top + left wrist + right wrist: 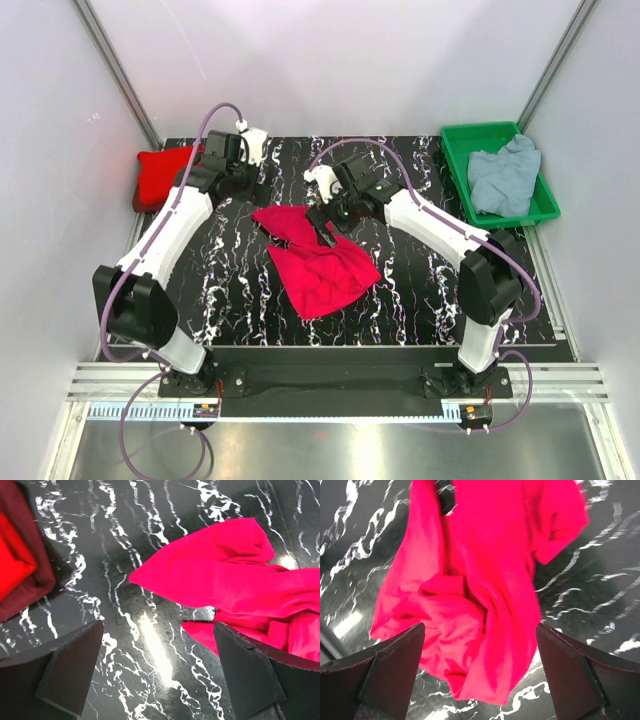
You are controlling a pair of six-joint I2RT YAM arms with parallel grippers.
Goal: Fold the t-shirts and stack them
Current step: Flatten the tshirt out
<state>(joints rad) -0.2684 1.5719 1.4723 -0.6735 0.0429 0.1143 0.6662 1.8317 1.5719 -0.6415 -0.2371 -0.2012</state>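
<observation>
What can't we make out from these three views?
1. Folded red cloth pile, far left: top view, left arm covers its right edge; left wrist view, frame edge cuts it. Shirt count unclear.
2. Crumpled crimson cloth t-shirt: top view, right hand hides its far part; its own folds hide sleeves and collar.
3. Pale grey-blue cloth shirt in green plastic tray: anything beneath it hidden.

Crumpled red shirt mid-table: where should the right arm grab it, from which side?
Probably the bunched ridge of the crimson shirt, coming down at a slant from above: the rest lies flat, while that ridge stands proud right between the open right fingers.
</observation>
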